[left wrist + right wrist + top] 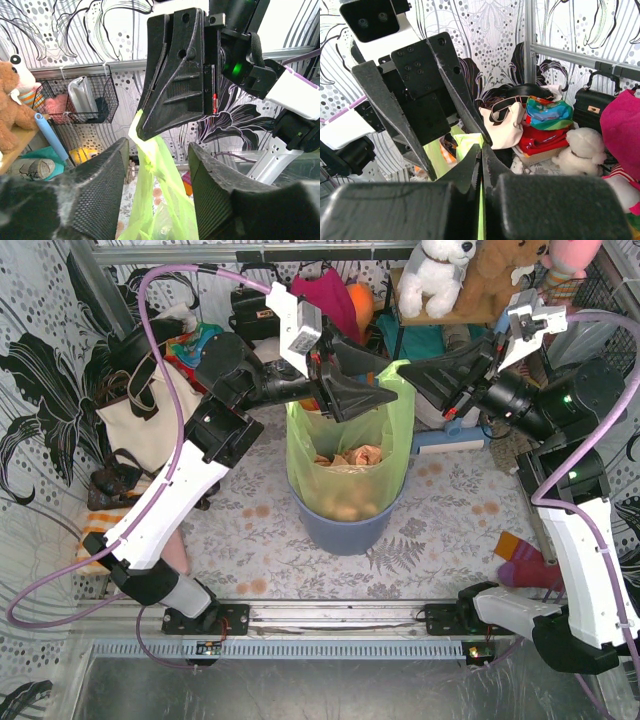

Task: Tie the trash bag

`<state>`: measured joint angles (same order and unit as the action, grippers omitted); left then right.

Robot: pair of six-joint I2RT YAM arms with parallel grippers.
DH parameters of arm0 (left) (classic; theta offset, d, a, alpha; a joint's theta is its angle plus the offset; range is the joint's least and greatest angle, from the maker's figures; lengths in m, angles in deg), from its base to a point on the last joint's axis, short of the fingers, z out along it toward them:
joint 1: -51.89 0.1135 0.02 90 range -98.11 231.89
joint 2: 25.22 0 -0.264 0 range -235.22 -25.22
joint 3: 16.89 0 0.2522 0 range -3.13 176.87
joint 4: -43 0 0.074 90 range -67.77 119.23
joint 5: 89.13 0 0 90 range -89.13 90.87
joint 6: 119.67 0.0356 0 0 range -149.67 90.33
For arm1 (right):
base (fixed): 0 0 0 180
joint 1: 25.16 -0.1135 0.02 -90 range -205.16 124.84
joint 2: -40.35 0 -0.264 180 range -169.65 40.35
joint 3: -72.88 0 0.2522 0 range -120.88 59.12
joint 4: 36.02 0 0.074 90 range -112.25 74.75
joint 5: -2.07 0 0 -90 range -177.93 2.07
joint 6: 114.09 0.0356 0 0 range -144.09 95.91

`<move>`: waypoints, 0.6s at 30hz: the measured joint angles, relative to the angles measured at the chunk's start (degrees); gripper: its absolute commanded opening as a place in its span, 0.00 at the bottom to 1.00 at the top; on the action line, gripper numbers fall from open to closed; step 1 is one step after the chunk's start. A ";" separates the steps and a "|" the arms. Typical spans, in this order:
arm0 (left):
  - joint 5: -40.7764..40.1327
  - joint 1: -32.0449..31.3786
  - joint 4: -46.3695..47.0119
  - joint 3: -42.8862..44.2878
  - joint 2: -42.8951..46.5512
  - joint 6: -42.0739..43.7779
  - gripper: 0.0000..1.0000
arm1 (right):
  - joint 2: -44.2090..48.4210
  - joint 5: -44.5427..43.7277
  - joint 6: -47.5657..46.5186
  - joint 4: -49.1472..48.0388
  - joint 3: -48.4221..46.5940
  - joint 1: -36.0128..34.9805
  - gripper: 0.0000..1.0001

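Floral-covered table (pixel 450 500) with the round blue-grey bin (pixel 345 528) at its centre. The trash bag (pixel 350 445) lines the bin and rises above it, with crumpled paper visible inside. We see the right gripper (pixel 481 157) pressed closed on a strip of the bag's upper edge. The left gripper (pixel 157 146) stands wide apart astride that edge, gripping nothing. We judge three risks: the thin film may tear or slip from the pinch; the crowded fingers may strike one another; an upward pull may lift bag or bin. A cream tote bag (pixel 135 420), plush toys (pixel 440 270) and a striped sock (pixel 525 562) lie well apart, so only the arms obstruct each other.
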<state>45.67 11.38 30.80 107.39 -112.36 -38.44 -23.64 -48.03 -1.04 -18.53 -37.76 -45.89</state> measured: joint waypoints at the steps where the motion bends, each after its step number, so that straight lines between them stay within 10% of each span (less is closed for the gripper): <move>1: 0.00 0.00 0.22 0.00 -0.02 -0.35 0.61 | 0.00 0.00 0.02 -0.07 0.13 0.00 0.00; 18: -0.39 0.00 1.11 3.37 -5.60 -5.14 0.30 | 0.48 -0.02 0.04 -0.37 0.26 0.00 0.00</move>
<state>45.27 11.38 31.91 110.76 -117.95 -43.58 -23.16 -48.05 -1.00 -18.90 -37.50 -45.89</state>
